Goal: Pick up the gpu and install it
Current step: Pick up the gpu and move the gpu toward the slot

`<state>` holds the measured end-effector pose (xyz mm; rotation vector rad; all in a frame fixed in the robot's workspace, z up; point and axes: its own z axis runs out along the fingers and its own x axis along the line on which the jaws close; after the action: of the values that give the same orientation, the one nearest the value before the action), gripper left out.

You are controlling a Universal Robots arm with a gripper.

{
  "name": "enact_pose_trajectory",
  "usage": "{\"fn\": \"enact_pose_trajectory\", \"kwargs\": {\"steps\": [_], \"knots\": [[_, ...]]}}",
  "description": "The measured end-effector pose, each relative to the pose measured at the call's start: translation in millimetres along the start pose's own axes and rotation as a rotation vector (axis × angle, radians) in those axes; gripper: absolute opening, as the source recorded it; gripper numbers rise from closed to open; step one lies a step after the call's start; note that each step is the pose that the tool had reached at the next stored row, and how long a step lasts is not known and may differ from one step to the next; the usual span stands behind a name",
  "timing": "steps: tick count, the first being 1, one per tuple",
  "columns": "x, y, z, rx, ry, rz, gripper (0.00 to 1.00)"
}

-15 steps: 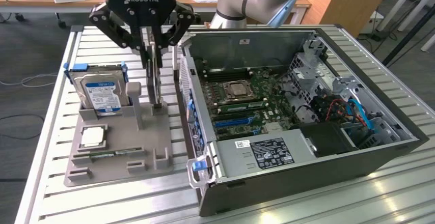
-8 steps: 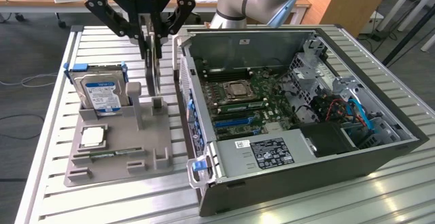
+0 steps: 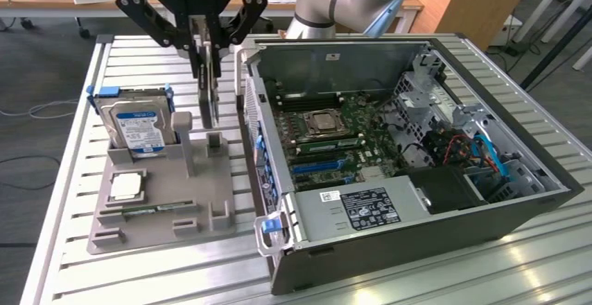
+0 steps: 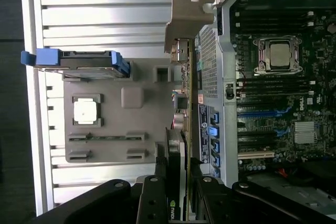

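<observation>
The gpu [image 3: 211,104] hangs edge-on from my gripper [image 3: 208,68], a thin card held upright by its upper end. It is clear of the grey holder tray [image 3: 157,194], above the tray's upright posts and just outside the open computer case's side wall [image 3: 251,111]. In the wrist view the gpu [image 4: 181,103] runs as a narrow strip away from my gripper [image 4: 178,195], with its silver bracket [image 4: 184,22] at the far end. My black fingers [image 4: 153,198] press on both faces of the card. The motherboard's blue slots [image 3: 319,166] lie inside the case.
On the tray stand a silver hard drive in a blue frame [image 3: 138,121], a square processor chip [image 3: 127,187] and a narrow green memory stick [image 3: 148,209]. The open computer case [image 3: 518,201] lies on its side on the slatted metal table [image 3: 444,277], with a power supply [image 3: 370,208] at its near end.
</observation>
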<state>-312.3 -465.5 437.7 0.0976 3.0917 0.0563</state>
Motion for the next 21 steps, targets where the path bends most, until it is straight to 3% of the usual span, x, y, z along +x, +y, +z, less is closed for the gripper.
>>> {"fn": "enact_pose_trajectory", "kwargs": {"steps": [8, 21], "knots": [[-13.6, 0.9, 0.8, -0.0001, -0.0002, 0.0, 0.27], [-46.7, 3.0, 2.5, -0.0002, -0.0003, 0.0, 0.27]]}}
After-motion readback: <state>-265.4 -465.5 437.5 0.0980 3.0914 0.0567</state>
